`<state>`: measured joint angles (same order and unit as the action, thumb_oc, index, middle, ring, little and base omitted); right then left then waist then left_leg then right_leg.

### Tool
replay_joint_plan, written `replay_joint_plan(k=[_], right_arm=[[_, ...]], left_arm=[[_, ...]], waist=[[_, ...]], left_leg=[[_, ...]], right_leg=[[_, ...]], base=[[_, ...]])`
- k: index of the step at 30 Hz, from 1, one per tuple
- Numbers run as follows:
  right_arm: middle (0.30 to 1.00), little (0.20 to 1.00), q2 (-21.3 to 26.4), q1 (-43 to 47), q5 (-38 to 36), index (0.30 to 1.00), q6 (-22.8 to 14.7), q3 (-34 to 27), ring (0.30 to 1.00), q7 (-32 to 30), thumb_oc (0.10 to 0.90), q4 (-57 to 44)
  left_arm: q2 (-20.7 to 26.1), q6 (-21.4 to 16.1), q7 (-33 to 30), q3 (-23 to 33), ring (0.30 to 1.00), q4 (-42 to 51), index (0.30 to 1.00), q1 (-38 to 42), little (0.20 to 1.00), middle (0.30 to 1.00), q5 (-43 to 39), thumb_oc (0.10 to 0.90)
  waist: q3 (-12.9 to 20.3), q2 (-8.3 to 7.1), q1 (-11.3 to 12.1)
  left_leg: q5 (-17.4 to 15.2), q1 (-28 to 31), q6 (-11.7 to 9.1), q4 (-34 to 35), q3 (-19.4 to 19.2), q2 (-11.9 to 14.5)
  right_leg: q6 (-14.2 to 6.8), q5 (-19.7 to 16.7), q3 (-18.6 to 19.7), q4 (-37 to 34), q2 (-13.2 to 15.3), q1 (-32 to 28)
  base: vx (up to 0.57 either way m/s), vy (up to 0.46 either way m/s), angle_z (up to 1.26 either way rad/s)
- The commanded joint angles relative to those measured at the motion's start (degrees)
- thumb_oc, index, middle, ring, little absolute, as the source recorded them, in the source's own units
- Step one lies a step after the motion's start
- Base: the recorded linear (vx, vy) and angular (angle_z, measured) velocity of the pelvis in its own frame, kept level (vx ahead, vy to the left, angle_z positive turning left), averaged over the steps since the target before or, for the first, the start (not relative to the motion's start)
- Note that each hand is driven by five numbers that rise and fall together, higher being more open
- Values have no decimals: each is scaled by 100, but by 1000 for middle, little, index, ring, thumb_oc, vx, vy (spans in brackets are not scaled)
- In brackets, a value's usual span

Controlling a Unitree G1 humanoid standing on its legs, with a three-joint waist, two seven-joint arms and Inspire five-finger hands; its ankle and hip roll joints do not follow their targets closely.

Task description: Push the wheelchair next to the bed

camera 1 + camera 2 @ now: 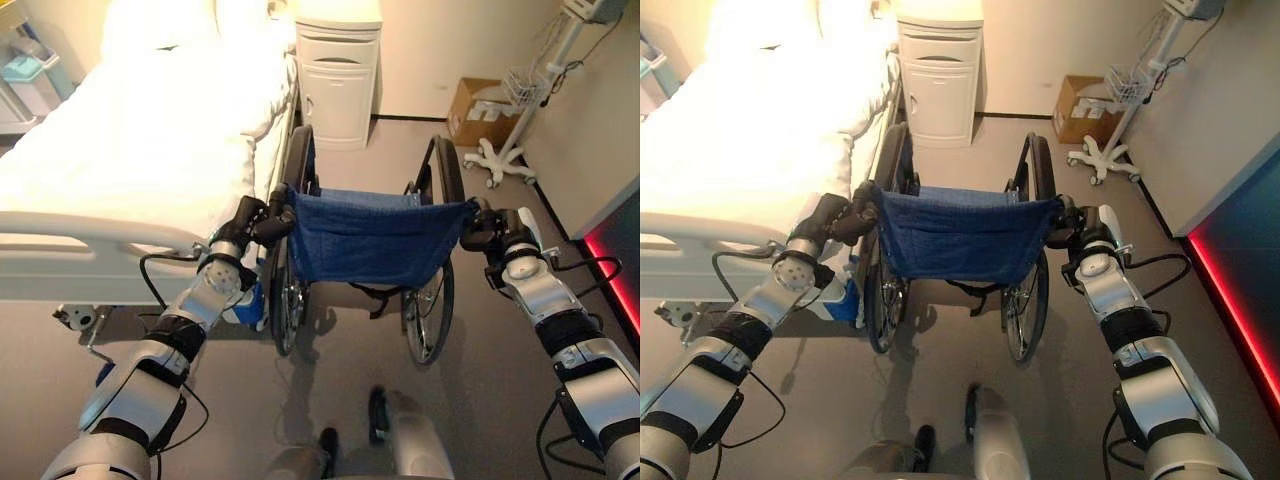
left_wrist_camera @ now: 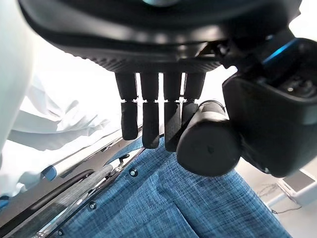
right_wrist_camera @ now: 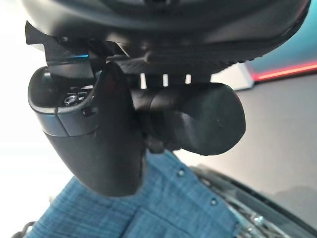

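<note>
Both robot hands, left (image 2: 163, 119) and right (image 3: 148, 114), curled round wheelchair (image 1: 365, 240) push handles; bed (image 1: 130, 150) alongside, head views.

I see the wheelchair (image 1: 365, 240) with a deep blue backrest whose cloth has a fine heathered weave close up, on a black frame with black tyres. My dark left hand (image 1: 262, 218) and right hand (image 1: 480, 228) match its black handles. The bed (image 1: 140, 140) is white, as is the cabinet (image 1: 338, 80); the box (image 1: 478, 108) is brown cardboard, the floor (image 1: 480, 400) grey-beige.
</note>
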<state>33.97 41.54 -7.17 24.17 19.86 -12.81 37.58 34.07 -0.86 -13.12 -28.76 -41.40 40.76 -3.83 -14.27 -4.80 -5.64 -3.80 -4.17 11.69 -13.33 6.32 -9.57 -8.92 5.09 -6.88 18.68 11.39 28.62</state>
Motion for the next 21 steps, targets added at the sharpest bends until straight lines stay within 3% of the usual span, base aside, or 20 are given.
replay_joint_plan(k=[1,4,6,8,10,11,12,15,18,20,21], right_arm=[[300,300,-381,78,-7,300,74,882,300,731,400,407],[300,300,-299,292,-16,300,117,856,300,752,400,424],[300,300,-260,520,-144,300,41,963,300,757,400,657],[300,300,-295,536,-119,300,21,1004,300,850,400,677],[300,300,-314,504,-122,300,-92,1026,300,901,400,714],[300,300,-313,504,-122,300,-92,1027,300,900,400,714],[300,300,-279,521,-172,300,-155,1033,300,894,400,697],[300,300,-258,554,-173,300,-200,1070,300,857,400,674],[300,300,-199,454,-81,300,-270,1101,300,865,400,741],[300,300,-183,339,-18,300,-358,1139,300,904,400,790],[300,300,-184,298,-89,300,-334,1171,300,813,400,756]], left_arm=[[-61,-552,127,-142,300,278,300,-44,300,300,472,400],[-75,-580,219,-180,300,334,300,108,300,300,484,400],[-127,-566,213,-260,300,293,300,235,300,300,258,400],[-114,-484,216,-291,300,280,300,262,300,300,254,400],[-92,-448,207,-284,300,316,300,206,300,300,339,400],[-92,-448,207,-283,300,317,300,205,300,300,340,400],[-48,-493,222,-299,300,273,300,264,300,300,339,400],[-58,-559,202,-313,300,149,300,367,300,300,274,400],[-119,-686,163,-281,300,52,300,279,300,300,190,400],[-152,-692,64,-288,300,32,300,166,300,300,179,400],[-165,-701,27,-272,300,16,300,133,300,300,184,400]], waist=[[-369,262,281],[-330,222,274],[-252,217,191],[-272,232,149],[-276,266,148],[-279,269,147],[-264,294,136],[-260,352,115],[-84,451,-15],[29,431,-23],[12,364,39]], left_leg=[[-1328,864,-703,-300,-272,253],[-1489,785,-739,-461,-210,296],[-1664,915,-901,-740,-83,488],[-1599,1105,-1010,-802,-242,793],[-1092,1233,-1203,-780,-429,1178],[-1090,1240,-1205,-773,-429,1182],[-727,1276,-1348,-721,-491,1390],[-417,1152,-1444,-792,-464,1433],[317,1417,-1667,-871,-400,1640],[882,1251,-1730,-1394,-320,1661],[927,930,-1693,-1807,-328,1579]], right_leg=[[171,-1402,42,-1401,-102,-668],[177,-1260,214,-1294,-108,-814],[164,-1239,457,-572,-176,-750],[168,-1227,290,-216,-106,-681],[236,-1102,115,-150,-95,-804],[238,-1101,112,-152,-99,-810],[304,-972,-35,-132,-111,-900],[452,-755,-55,-182,-192,-1113],[601,-621,-63,-264,-312,-1264],[777,-487,-44,-436,-433,-1565],[837,-427,-29,-496,-431,-1770]], base=[[390,-191,42],[353,-214,33],[471,-226,50],[405,-164,38],[373,-161,-12],[385,-183,22],[347,-165,44],[333,-120,19],[376,-33,3],[440,-69,6],[431,-116,11]])
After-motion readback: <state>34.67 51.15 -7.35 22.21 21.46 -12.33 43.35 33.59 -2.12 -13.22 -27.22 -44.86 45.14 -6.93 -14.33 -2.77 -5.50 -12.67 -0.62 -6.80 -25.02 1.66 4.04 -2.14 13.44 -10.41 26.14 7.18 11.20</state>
